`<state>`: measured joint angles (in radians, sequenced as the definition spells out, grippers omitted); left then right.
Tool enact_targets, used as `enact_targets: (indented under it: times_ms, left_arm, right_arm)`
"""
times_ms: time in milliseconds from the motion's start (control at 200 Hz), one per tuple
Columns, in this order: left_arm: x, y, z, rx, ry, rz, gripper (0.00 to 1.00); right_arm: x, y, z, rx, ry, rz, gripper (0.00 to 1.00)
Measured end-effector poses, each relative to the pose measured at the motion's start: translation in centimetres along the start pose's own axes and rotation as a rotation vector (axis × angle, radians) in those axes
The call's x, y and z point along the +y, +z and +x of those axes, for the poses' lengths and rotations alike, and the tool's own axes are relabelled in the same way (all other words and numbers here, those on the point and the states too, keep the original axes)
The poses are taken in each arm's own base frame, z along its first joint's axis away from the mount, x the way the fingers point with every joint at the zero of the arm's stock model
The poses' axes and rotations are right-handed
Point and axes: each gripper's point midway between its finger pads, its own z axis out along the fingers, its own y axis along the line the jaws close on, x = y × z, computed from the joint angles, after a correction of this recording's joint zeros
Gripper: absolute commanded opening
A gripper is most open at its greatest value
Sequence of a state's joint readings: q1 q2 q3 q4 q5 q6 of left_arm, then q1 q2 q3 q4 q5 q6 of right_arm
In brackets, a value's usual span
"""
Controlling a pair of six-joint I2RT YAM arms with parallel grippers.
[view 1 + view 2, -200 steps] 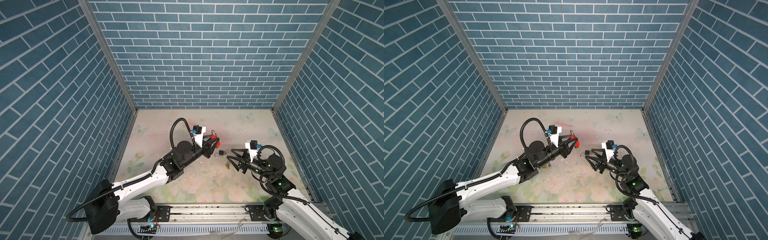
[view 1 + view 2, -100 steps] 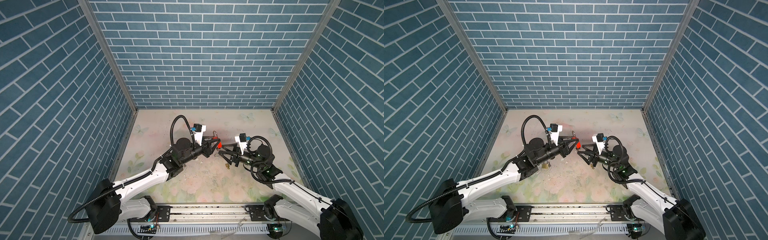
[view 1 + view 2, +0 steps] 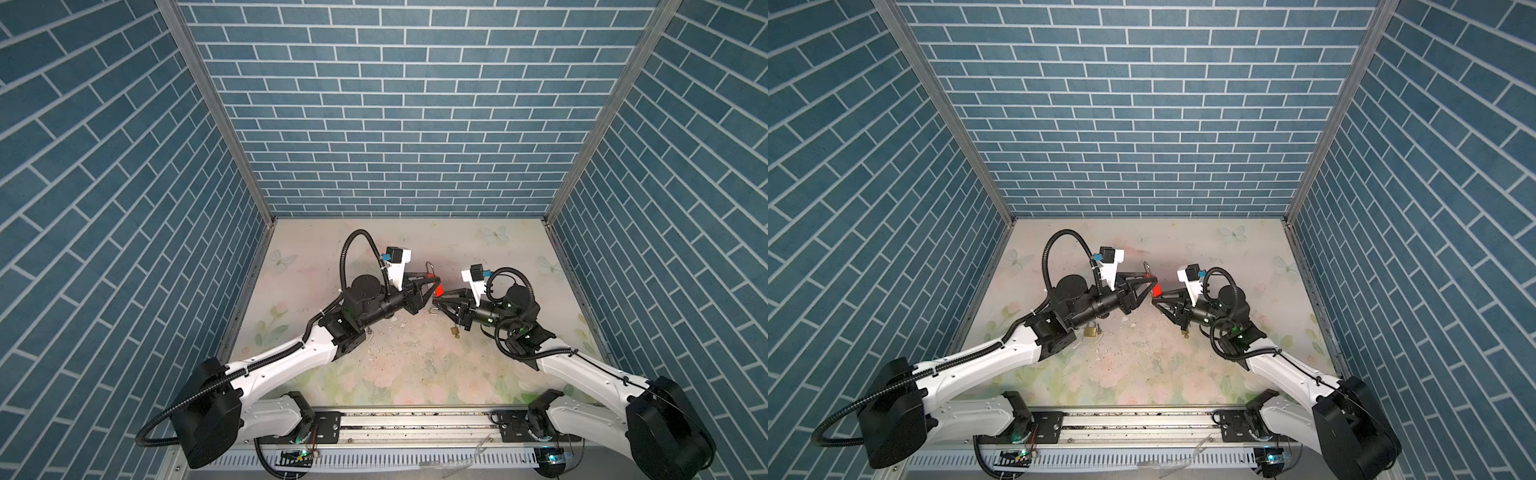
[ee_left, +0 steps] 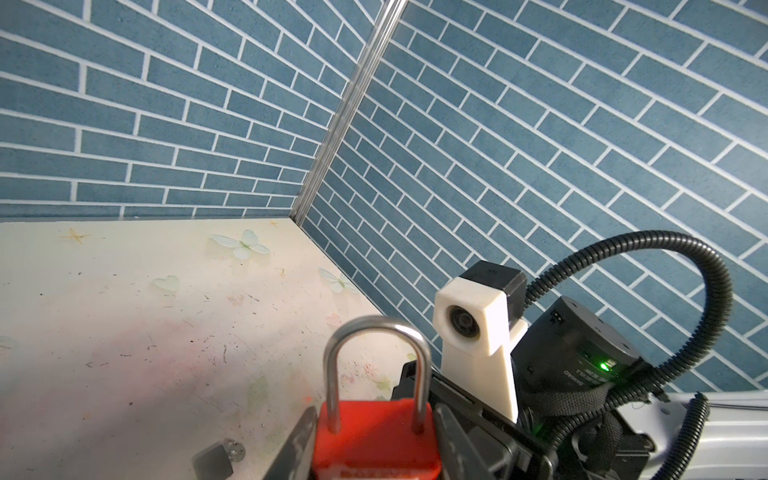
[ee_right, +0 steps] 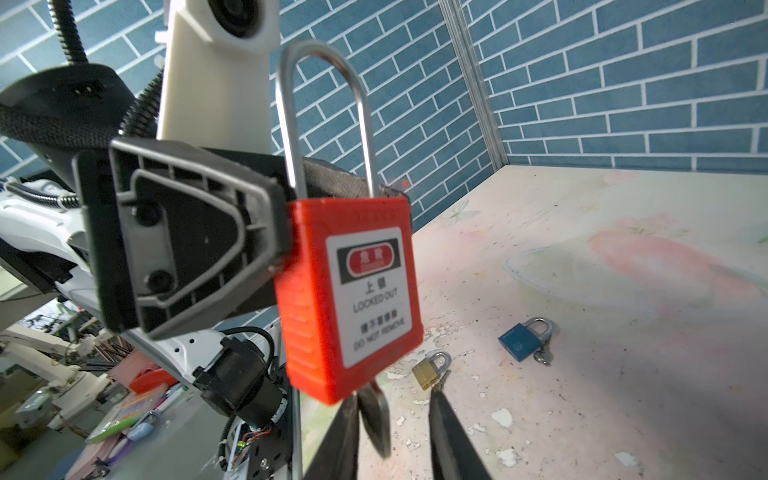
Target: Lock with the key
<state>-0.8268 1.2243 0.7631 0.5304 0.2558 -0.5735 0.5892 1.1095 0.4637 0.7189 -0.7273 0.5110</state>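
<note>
My left gripper [image 3: 430, 285] [image 3: 1152, 286] is shut on the body of a red padlock [image 3: 437, 288] [image 3: 1157, 290] [image 4: 374, 440] [image 5: 353, 299], held above the table with its steel shackle [image 4: 376, 328] upright and pushed in. A dark key [image 5: 374, 415] sticks out of the padlock's underside. My right gripper [image 3: 435, 303] [image 3: 1155, 302] [image 5: 395, 399] reaches in from the right, just under the padlock. The key head sits between its two fingers, close to one finger [image 5: 338, 436], with a gap to the other [image 5: 453, 440].
On the floral table lie a small brass padlock [image 5: 428, 370] [image 3: 454, 331] with a key and a blue padlock [image 5: 524, 340] with keys. Another brass padlock [image 3: 1092, 330] lies under the left arm. Blue brick walls [image 3: 395, 124] close in three sides.
The right arm swung left to the padlock, and its jaws narrowed around the key. The left arm kept holding the padlock almost in place.
</note>
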Motion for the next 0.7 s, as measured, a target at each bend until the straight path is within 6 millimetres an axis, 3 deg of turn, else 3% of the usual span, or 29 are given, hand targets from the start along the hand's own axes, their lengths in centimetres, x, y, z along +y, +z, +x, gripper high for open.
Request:
enact_targets:
  times_ms: [260,700]
  left_arm:
    - [0.6,0.1,-0.2,-0.005,-0.035,-0.031,0.00]
    - [4.9,1.5,0.4,0.074,-0.188,-0.317,0.00]
  right_arm:
    - [0.2,0.4,-0.4,-0.003,-0.008,-0.013,0.00]
    - [-3.0,1.5,0.4,0.040,0.051,0.135,0.00]
